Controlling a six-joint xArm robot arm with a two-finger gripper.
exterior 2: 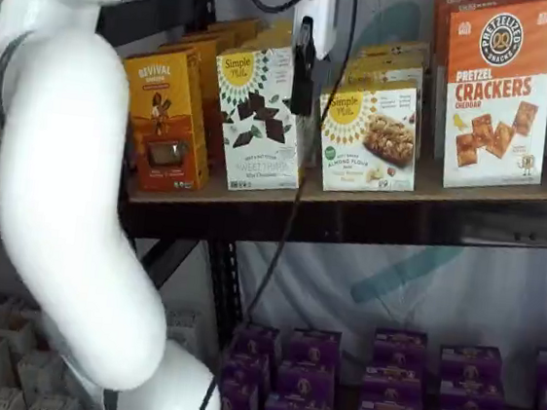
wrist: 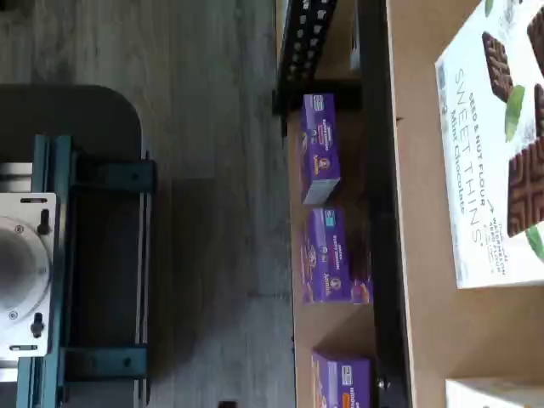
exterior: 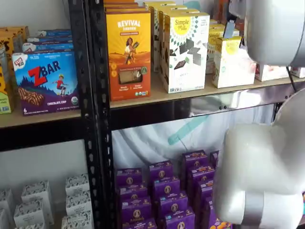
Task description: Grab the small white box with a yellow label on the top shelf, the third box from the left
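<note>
The small white box (exterior 2: pixel 371 137), with a yellow round label near its top, stands on the top shelf (exterior 2: pixel 470 198) between a taller white box with dark squares (exterior 2: pixel 261 120) and an orange-and-white cracker box (exterior 2: pixel 496 91). It also shows in a shelf view (exterior: pixel 233 64), partly behind the white arm. My gripper (exterior 2: pixel 300 100) hangs in front of the shelf, over the gap between the tall white box and the small white box. Only a black finger shows below its white body, side-on, with nothing in it. In the wrist view the tall box (wrist: pixel 493 153) lies on the tan board.
An orange Revival box (exterior: pixel 128 47) stands left of the tall white box. A blue ZBar box (exterior: pixel 45 81) sits on the neighbouring board. Purple boxes (exterior 2: pixel 382 383) fill the shelf below. The black rack post (exterior: pixel 93 114) divides the bays. The white arm (exterior 2: pixel 71 174) fills the left foreground.
</note>
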